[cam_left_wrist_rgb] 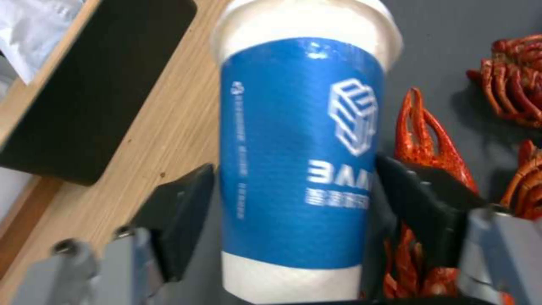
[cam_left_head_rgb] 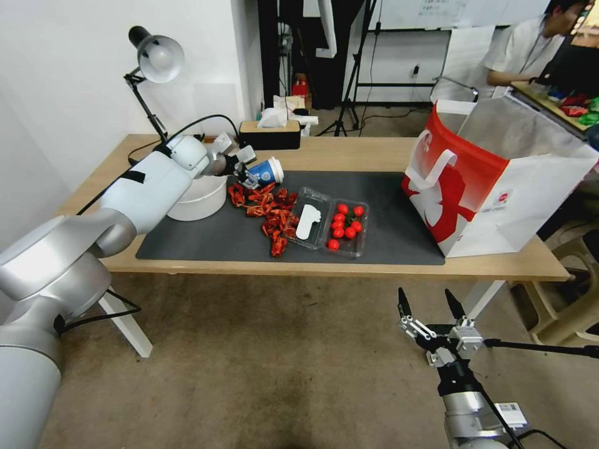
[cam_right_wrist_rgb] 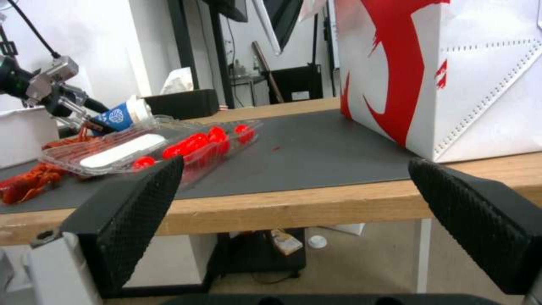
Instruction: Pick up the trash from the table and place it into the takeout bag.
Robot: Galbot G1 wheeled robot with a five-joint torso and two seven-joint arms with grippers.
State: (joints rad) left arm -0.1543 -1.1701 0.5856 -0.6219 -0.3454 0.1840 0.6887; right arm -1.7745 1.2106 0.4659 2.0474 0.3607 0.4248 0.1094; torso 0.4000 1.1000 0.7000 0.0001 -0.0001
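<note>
My left gripper (cam_left_head_rgb: pixel 253 174) is closing around a blue-and-white paper cup (cam_left_head_rgb: pixel 267 171) that lies tipped over at the back left of the dark mat (cam_left_head_rgb: pixel 387 212). In the left wrist view both black fingers (cam_left_wrist_rgb: pixel 186 199) stand on either side of the cup (cam_left_wrist_rgb: pixel 299 161), not yet gripping it. Red crayfish shells (cam_left_head_rgb: pixel 268 212) and a clear plastic tray of cherry tomatoes (cam_left_head_rgb: pixel 331 221) lie on the mat under and right of the cup. The red-and-white takeout bag (cam_left_head_rgb: pixel 499 181) stands open at the table's (cam_left_head_rgb: pixel 349 153) right end. My right gripper (cam_left_head_rgb: pixel 428 302) hangs open below the table's front edge, empty.
A white bowl (cam_left_head_rgb: pixel 199 196) sits on the mat under my left forearm. A desk lamp (cam_left_head_rgb: pixel 156 59) and a dark tissue box (cam_left_head_rgb: pixel 270 134) stand along the back edge. Bare mat lies between the tray and the bag.
</note>
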